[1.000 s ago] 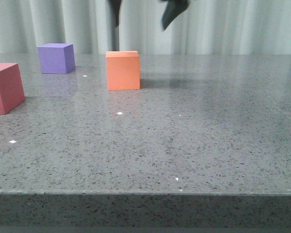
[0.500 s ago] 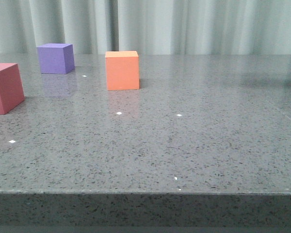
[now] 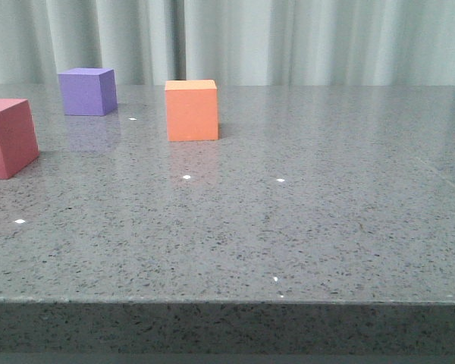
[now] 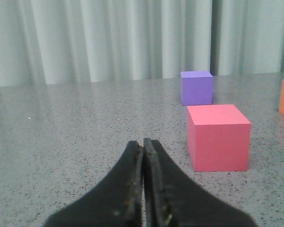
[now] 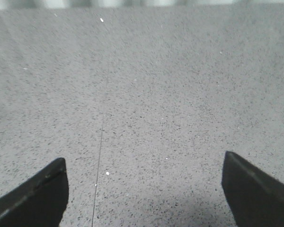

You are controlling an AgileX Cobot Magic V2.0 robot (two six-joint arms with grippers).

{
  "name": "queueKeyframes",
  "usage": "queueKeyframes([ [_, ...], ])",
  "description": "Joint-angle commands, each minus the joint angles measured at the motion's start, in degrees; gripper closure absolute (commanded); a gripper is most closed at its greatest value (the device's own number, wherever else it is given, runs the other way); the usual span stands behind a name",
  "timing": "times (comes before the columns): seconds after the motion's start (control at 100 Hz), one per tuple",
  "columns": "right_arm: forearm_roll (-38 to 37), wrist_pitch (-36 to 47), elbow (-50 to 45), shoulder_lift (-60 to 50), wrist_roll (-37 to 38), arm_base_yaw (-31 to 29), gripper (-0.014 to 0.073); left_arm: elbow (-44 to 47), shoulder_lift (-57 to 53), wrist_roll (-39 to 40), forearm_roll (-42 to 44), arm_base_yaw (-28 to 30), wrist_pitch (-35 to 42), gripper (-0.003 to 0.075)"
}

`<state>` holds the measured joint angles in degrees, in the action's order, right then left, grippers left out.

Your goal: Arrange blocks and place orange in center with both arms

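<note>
Two matte black, wedge-shaped fingers [image 4: 132, 189] are seen on the left tool [image 4: 143, 144]; the right tool [image 5: 144, 189] is likewise black and blunt-tipped.

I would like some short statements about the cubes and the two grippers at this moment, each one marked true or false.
1. The left gripper is shut, with nothing between its fingers. True.
2. The right gripper holds the orange cube. False: its fingers are wide apart over bare table, and the orange cube stands free.
3. The purple cube stands farther back on the table than the pinkish-red cube. True.
4. The purple cube is stacked on the pinkish-red cube. False: each stands on the table, apart from the other.
5. In the front view, the orange cube stands to the left of the other two cubes. False: it is to their right.
</note>
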<state>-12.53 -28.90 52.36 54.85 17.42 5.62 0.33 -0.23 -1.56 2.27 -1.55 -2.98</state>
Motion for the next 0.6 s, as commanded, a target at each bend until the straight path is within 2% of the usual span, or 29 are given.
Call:
queueKeyframes([
  [0.0,-1.11,9.74,-5.18,-6.68,-0.61,-0.38,-0.0053,2.45,-1.88,0.08,-0.43,-0.11,4.68,0.0741],
  [0.18,-1.94,19.91,-17.93,-19.05,-0.61,-0.38,-0.0053,2.45,-1.88,0.08,-0.43,-0.11,4.68,0.0741],
  [0.32,-2.69,21.92,-25.44,-26.77,-0.61,-0.38,-0.0053,2.45,-1.88,0.08,-0.43,-0.11,4.68,0.0741],
  [0.44,-2.69,24.93,-28.27,-30.56,-0.61,-0.38,-0.0053,2.45,-1.88,0.08,-0.43,-0.11,4.68,0.0741],
  [0.59,-3.54,23.72,-28.63,-31.24,-0.61,-0.44,-0.005,2.45,-1.88,0.08,-0.43,-0.11,4.68,0.0741],
])
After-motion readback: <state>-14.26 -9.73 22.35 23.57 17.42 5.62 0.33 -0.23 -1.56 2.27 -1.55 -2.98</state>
